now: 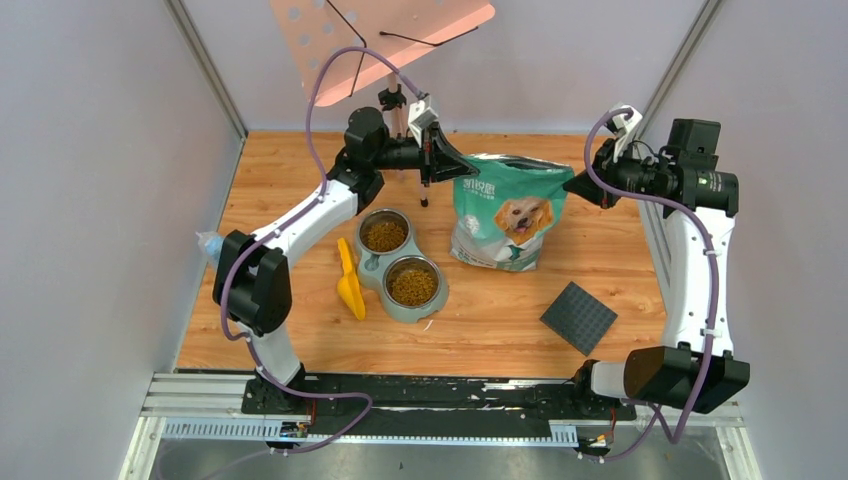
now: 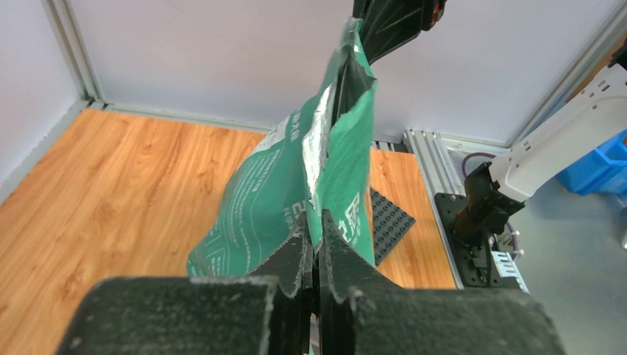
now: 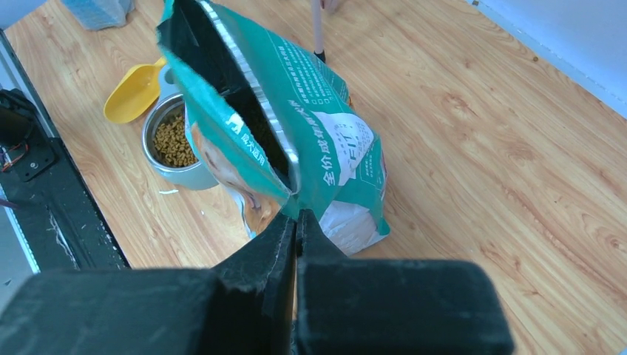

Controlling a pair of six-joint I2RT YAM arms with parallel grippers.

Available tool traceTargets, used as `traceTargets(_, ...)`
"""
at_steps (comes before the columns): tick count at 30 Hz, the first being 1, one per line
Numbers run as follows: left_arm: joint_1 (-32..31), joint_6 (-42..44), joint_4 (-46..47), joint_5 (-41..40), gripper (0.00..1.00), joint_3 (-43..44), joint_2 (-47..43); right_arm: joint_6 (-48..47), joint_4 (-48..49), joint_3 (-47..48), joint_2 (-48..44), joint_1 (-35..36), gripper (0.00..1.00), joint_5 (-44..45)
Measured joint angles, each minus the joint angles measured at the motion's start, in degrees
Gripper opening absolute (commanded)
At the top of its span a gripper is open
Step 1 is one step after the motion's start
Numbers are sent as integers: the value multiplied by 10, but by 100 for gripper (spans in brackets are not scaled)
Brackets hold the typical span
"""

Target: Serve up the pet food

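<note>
This is presenting as a robotics laboratory test cell, not a home. Pale grey panel walls on aluminium corner posts are enclosing a wood-grain tabletop. The white-and-black left arm and right arm are sitting bolted to a slotted aluminium rail, trailing purple cables. A blue plastic storage bin is standing outside the enclosure.

Light: bright, even, from overhead.
Shadows: faint, soft beneath pet food bag.
Focus: right gripper foreground blurred.
</note>
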Motion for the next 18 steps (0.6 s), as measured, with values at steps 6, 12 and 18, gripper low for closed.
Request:
traceTargets(6,11,-18,0,-9,0,-30,-22,8,-15,4,9,-12,0,-37)
traceTargets(12,12,-19,-4,-14,0,-43,-34,6,-14,5,13,6,31,-43)
traceTargets(18,12,-19,-5,-14,0,-49,-39,-5,-7,9,14,50,50,-31)
